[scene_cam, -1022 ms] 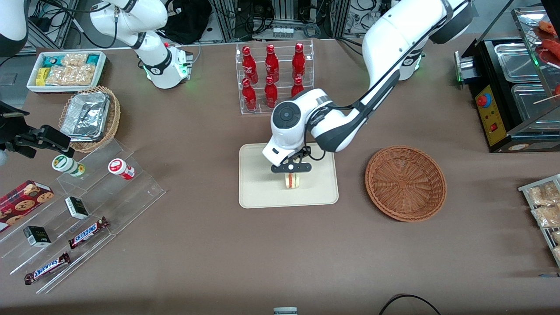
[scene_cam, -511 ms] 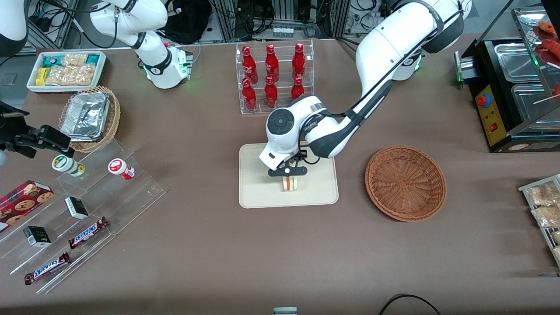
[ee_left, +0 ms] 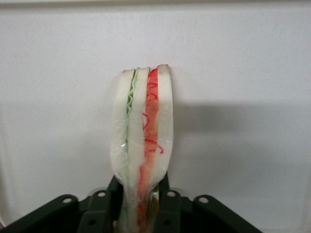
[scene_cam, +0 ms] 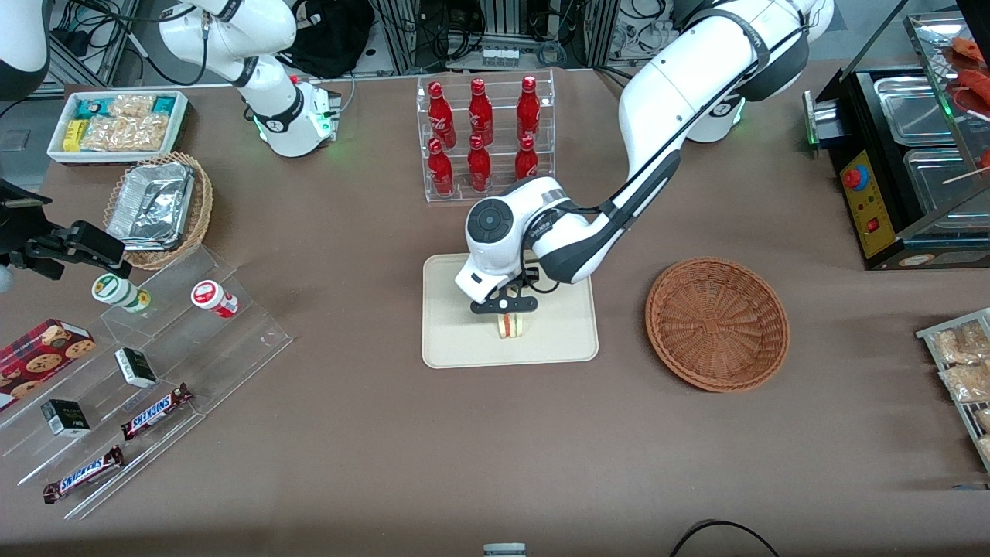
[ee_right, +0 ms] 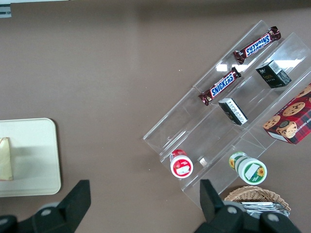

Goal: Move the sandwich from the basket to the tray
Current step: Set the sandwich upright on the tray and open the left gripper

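Observation:
The sandwich [scene_cam: 510, 326], a pale bread wedge with green and orange-red layers, is low over the middle of the cream-beige tray [scene_cam: 441, 344]; I cannot tell whether it touches the tray. My left gripper [scene_cam: 505, 308] is directly above it and shut on the sandwich. In the left wrist view the sandwich [ee_left: 143, 131] sticks out edge-on from between the black fingers [ee_left: 164, 194] of the gripper [ee_left: 140, 190], over the tray floor [ee_left: 243, 73]. The reddish-brown wicker basket [scene_cam: 717, 322] stands empty beside the tray, toward the working arm's end. The right wrist view catches the tray's corner [ee_right: 34, 155] and the sandwich [ee_right: 5, 165].
A clear rack of red bottles [scene_cam: 483, 135] stands farther from the front camera than the tray. A stepped acrylic stand with snacks [scene_cam: 139, 371], a tan basket with foil containers [scene_cam: 158, 205] and a white bin [scene_cam: 116, 124] lie toward the parked arm's end. A black appliance [scene_cam: 897, 170] sits at the working arm's end.
The gripper has come down with the sandwich onto the tray's middle and drifted slightly toward the parked arm's end. The grip has not changed.

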Available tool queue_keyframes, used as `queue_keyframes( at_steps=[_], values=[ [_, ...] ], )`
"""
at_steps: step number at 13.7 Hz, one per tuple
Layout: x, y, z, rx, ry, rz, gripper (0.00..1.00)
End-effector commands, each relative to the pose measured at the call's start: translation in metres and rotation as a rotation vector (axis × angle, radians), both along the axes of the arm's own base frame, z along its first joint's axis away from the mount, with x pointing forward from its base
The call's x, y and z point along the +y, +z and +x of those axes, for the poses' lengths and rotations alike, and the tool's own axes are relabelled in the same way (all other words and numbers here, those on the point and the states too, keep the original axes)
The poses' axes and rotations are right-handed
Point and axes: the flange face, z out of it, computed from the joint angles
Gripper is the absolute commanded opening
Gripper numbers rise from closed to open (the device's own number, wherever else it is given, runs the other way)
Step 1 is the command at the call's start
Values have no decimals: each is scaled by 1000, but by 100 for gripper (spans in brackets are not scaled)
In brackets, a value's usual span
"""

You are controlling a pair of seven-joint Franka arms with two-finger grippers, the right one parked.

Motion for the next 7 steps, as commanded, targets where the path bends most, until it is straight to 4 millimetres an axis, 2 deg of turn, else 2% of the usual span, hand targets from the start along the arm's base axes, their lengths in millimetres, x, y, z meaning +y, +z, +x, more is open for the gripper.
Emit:
queue_keyframes(
  at_steps=[1,3,5,7],
  values=[
    [-6,9,4,-40,15,4,99],
    [0,37,12,-64,48,-10,99],
    [5,87,11,-116,149,5,99],
    [35,138,17,-142,219,75,99]
  ],
)
